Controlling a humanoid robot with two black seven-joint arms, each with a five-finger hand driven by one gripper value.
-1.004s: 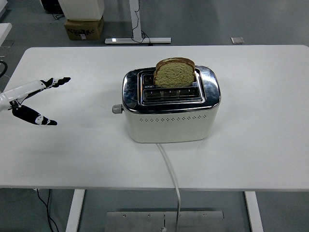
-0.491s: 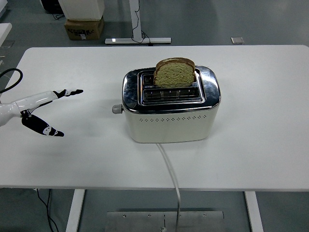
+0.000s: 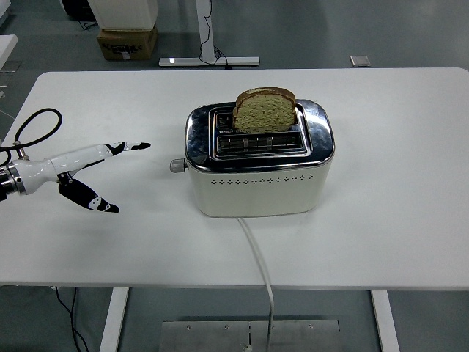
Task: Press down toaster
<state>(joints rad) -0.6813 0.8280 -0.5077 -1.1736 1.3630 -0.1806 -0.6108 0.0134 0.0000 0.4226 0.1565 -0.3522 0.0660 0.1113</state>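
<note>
A cream toaster [image 3: 258, 176] with a chrome top stands in the middle of the white table [image 3: 396, 147]. A slice of brown bread [image 3: 265, 111] stands high out of its rear slot. Its lever knob [image 3: 176, 166] sticks out of the left end, in the raised position. My left hand [image 3: 110, 176] reaches in from the left edge, fingers spread wide and holding nothing, fingertips [image 3: 141, 146] a short way left of the knob. The right arm is out of sight.
The toaster's white cord [image 3: 258, 260] runs off the near table edge. A black cable loop [image 3: 37, 125] lies by my left wrist. A cardboard box [image 3: 127, 42] and a desk base sit on the floor beyond the table.
My left hand has moved steadily to the right across the table toward the toaster's lever knob, staying open. The toaster and bread have not moved.
</note>
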